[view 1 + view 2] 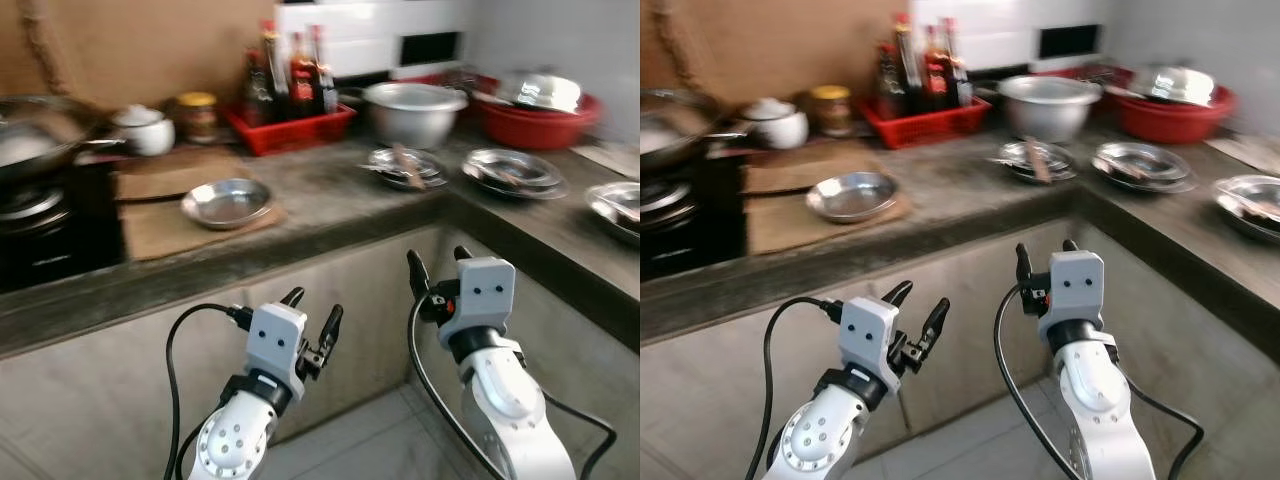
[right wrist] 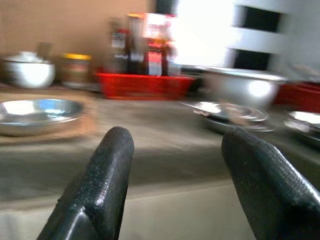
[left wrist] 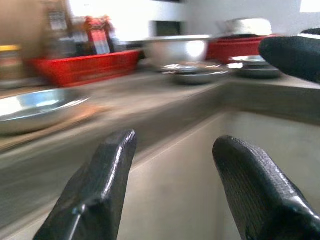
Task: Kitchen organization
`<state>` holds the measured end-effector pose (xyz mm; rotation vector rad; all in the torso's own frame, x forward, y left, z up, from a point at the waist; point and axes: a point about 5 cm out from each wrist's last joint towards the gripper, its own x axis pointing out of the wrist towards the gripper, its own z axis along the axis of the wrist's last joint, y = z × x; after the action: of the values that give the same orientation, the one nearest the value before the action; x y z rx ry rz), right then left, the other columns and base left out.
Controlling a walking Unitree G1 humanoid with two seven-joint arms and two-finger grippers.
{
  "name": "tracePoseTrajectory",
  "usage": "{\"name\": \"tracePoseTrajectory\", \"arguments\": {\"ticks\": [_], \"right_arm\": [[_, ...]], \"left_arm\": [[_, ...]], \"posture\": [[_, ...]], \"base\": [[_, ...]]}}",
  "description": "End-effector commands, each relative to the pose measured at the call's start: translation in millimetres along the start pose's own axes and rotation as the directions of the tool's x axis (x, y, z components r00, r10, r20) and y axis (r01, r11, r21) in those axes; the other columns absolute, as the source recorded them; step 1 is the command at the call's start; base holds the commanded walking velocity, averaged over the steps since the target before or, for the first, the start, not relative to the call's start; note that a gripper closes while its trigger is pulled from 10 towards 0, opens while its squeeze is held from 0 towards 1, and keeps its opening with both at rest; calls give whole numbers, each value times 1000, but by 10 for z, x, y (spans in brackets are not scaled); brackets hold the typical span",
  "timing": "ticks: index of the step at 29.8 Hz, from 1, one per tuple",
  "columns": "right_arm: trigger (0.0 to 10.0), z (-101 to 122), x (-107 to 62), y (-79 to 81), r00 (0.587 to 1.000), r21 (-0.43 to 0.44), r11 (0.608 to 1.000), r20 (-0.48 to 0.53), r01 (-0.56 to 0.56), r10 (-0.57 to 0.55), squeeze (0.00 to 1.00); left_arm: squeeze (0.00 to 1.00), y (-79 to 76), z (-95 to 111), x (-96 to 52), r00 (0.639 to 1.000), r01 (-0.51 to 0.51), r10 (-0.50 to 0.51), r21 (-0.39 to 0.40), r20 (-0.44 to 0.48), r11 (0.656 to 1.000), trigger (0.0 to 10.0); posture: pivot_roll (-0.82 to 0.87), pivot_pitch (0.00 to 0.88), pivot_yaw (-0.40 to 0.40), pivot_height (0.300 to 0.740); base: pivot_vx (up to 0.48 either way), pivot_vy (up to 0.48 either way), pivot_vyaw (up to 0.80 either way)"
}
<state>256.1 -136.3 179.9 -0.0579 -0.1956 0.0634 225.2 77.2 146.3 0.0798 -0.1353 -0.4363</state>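
Note:
An L-shaped stone counter [image 1: 330, 200] holds several steel dishes. One shallow steel plate [image 1: 227, 203] lies on a brown mat [image 1: 150, 225], two more steel plates [image 1: 405, 165] [image 1: 512, 168] sit near the corner, and a fourth steel dish [image 1: 620, 205] is at the far right. My left gripper [image 1: 312, 318] is open, in front of the counter, slightly above the height of its top. My right gripper [image 1: 438, 262] is open too, raised above counter height in front of the corner. Both are empty.
A red tray of sauce bottles [image 1: 290, 120], a large steel bowl [image 1: 412, 110] and a red basin [image 1: 535, 120] line the back wall. A black stove with a wok [image 1: 40, 140], a white pot [image 1: 142, 130] and a jar [image 1: 197, 115] stand at the left.

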Motion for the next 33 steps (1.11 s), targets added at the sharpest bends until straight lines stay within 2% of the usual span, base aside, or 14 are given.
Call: {"name": "tracePoseTrajectory", "arguments": {"ticks": [1, 5, 14, 18, 20, 30, 33], "right_arm": [[10000, 45, 33, 47, 1000, 9, 1000, 21, -16, 16, 0], [10000, 59, 56, 28, 1000, 12, 1000, 27, -8, 8, 0], [10000, 86, 161, -17, 999, -6, 1000, 41, -19, 19, 0], [10000, 108, 198, -4, 999, -2, 1000, 48, -25, 25, 0], [10000, 114, 226, -9, 999, 16, 1000, 44, -15, 14, 0], [10000, 182, 384, -79, 999, 11, 1000, 51, 15, -16, 0], [10000, 199, 487, -114, 998, -3, 1000, 45, 31, -31, 0]], "left_arm": [[0, 47, 22, -4, 1000, -17, 17, 19, 6, 1000, 10000], [0, 47, 22, -3, 1000, -16, 16, 19, 6, 1000, 10000], [0, 41, 36, 10, 1000, -13, 13, 19, 11, 1000, 10000], [0, 42, 40, 10, 1000, -17, 16, 19, 11, 1000, 10000], [0, 46, 29, 10, 1000, -21, 21, 12, 1, 1000, 10000], [0, 32, 29, 10, 1000, -16, 15, 10, 2, 1000, 10000], [0, 18, 30, 3, 1000, -10, 10, 7, 2, 1000, 10000]], "posture": [[41, 0, -48, 740], [38, 0, -46, 740], [40, 0, -49, 740], [45, 0, -51, 740], [44, 0, -51, 740], [45, 0, -53, 740], [49, 0, -58, 740]], "base": [[349, 0, 800], [349, 0, 800], [345, 0, 0], [328, 0, 800], [270, 0, 0], [0, 0, 0], [0, 0, 0]]}}
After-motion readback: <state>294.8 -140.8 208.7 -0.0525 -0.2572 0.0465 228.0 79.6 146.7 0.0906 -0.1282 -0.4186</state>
